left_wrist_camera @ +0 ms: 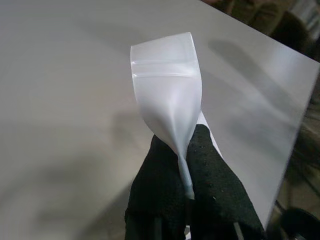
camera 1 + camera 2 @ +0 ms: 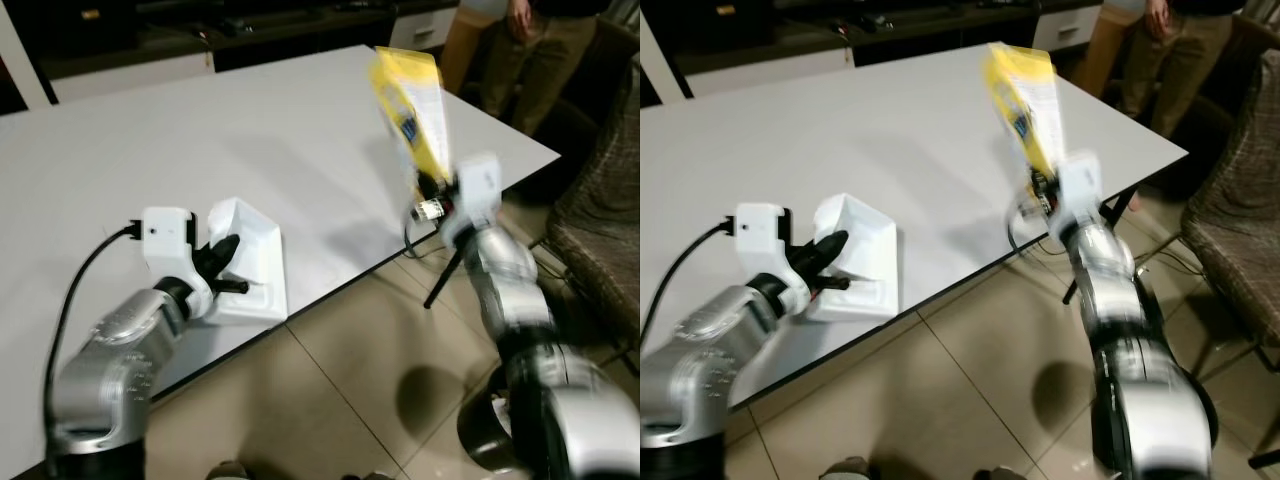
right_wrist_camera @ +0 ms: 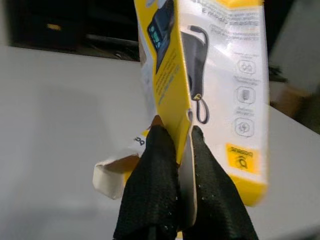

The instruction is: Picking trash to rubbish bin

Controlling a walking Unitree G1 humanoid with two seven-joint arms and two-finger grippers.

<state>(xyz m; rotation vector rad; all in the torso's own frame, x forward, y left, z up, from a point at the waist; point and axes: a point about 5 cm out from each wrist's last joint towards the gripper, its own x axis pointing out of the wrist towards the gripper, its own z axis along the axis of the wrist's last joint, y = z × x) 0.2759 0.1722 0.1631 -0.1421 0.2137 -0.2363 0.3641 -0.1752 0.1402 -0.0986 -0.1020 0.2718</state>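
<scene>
Gripping: left pincer (image 1: 186, 165) w/ white tray (image 2: 250, 262), right pincer (image 3: 182, 150) w/ yellow pkg (image 2: 412, 115), prob. cardboard, over white table (image 2: 200, 140).

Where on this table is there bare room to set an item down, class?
The table is bare from its far edge to the middle, between the white packet held by the left gripper and the yellow package held up by the right gripper. The near edge around the packet is bare too.
</scene>
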